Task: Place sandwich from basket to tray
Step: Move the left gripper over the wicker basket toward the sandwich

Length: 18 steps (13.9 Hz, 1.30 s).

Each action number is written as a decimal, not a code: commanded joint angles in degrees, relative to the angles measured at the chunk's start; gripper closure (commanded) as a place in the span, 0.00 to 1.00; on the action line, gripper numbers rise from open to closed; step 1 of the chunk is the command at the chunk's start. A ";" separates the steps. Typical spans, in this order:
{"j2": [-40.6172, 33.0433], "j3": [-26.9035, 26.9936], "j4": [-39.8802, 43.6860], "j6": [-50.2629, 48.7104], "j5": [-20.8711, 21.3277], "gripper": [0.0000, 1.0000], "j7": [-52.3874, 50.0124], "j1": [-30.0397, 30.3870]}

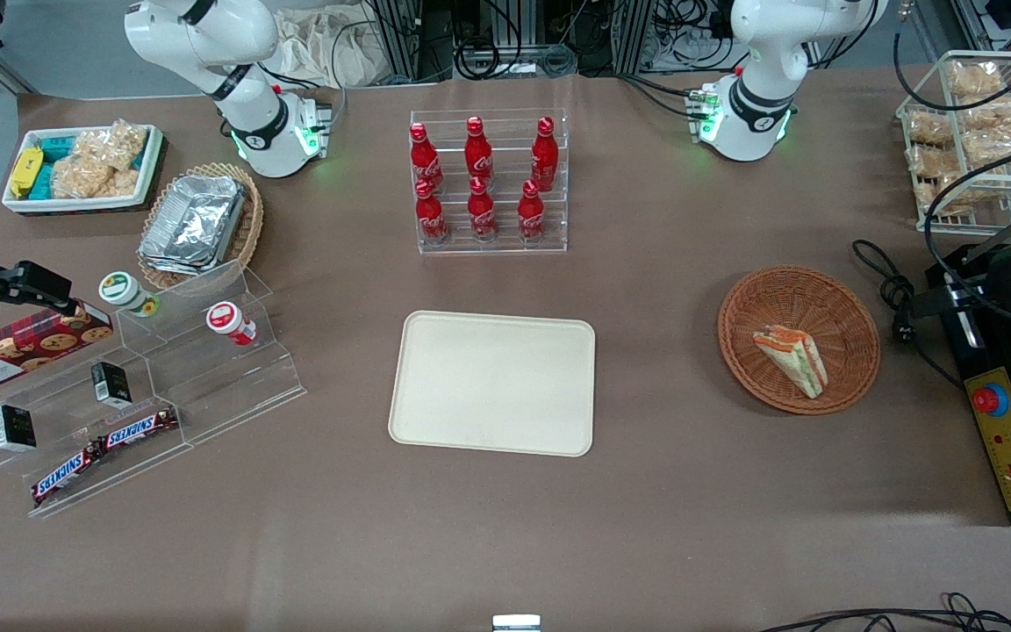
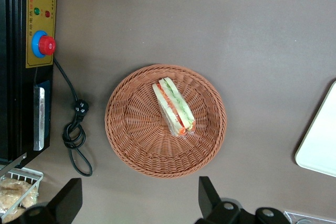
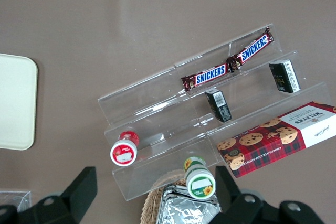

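Observation:
The sandwich (image 1: 793, 358), a wrapped wedge with orange and green filling, lies in the round reddish-brown wicker basket (image 1: 799, 294) toward the working arm's end of the table. The cream tray (image 1: 492, 382) lies flat at the table's middle, beside the basket, with nothing on it. In the left wrist view my gripper (image 2: 139, 187) hangs high above the table, just outside the basket's rim (image 2: 136, 140). Its fingers (image 2: 206, 192) are wide open and hold nothing. The sandwich (image 2: 174, 106) lies near the basket's centre, and a corner of the tray (image 2: 320, 140) shows too.
A black and yellow control box with a red button (image 1: 1001, 439) and a black cable (image 1: 896, 290) lie beside the basket. A white wire rack of snacks (image 1: 979, 140) and a rack of red bottles (image 1: 488, 180) stand farther from the camera. An acrylic stepped shelf (image 1: 146, 386) stands toward the parked arm's end.

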 commanded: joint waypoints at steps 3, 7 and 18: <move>1.01 -0.50 1.63 -1.32 0.25 0.01 -6.24 -0.79; 2.68 -0.33 -1.96 -0.19 0.60 0.01 -25.98 -1.76; -2.85 -0.59 -32.09 30.29 0.51 0.01 -49.57 -4.22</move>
